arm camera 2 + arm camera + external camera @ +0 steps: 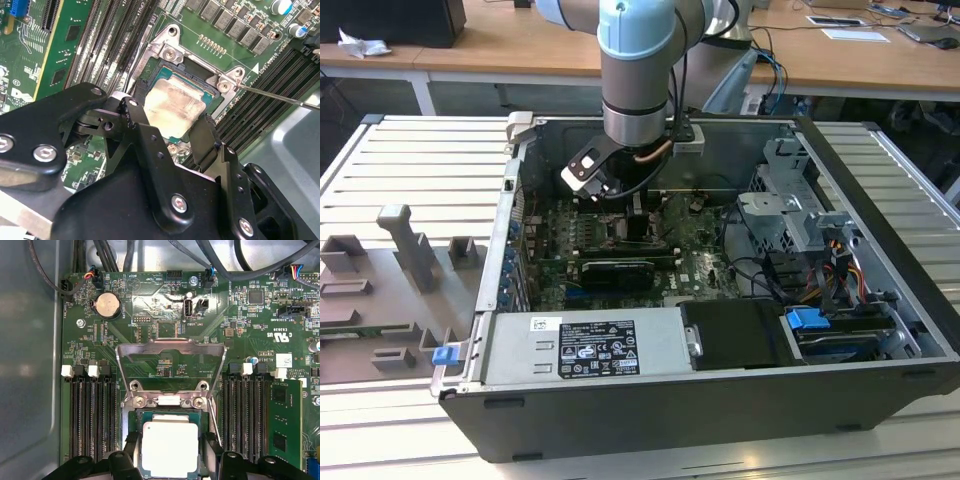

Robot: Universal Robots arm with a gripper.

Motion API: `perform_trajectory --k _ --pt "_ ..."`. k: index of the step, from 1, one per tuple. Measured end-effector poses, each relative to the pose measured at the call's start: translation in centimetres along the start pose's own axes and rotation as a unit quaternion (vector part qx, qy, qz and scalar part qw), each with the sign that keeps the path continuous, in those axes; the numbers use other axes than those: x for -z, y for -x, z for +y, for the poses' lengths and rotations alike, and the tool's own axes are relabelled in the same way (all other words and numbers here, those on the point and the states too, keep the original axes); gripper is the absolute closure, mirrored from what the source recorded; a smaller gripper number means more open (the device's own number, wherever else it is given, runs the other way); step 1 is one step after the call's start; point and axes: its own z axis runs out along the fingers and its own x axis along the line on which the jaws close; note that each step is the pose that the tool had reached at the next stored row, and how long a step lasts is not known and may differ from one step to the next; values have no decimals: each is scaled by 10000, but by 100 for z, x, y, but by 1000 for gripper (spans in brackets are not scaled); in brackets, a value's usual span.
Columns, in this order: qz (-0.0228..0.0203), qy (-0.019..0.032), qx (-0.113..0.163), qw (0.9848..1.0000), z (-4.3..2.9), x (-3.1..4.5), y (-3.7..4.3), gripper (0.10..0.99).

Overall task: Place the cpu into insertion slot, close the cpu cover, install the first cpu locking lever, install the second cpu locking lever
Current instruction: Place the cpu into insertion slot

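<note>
Table (380,160): slatted metal; you see it carrying the open case.
Case (720,400): lies on its side with the top panel off and the board facing up.
Arm (638,60): comes straight down into the case, over the board's middle.
Board (150,315): green, with memory slots on either side of the slot.
Hand (168,116): straddles the cpu in the second wrist view; you cannot tell whether it clenches the chip or has released it.
Cover (170,346): swung open, so its frame stands clear of the slot.
Slot (197,75): dark rim, with the cpu lying inside it.
Cpu (170,450): pale face up, flat in the slot.
Lever (280,97): thin rod, angling away from the slot's corner.
</note>
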Motion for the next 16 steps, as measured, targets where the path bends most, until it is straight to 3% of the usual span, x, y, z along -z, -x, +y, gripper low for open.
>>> perform_trajectory --k 2,3,7,16 --pt "-1 -1 0 10000 0 2 0 490" --pt "-1 -1 0 10000 0 3 0 553" --pt "4 -3 103 9999 -4 26 0 557" --pt "1 -5 118 9999 -10 1 1 557"
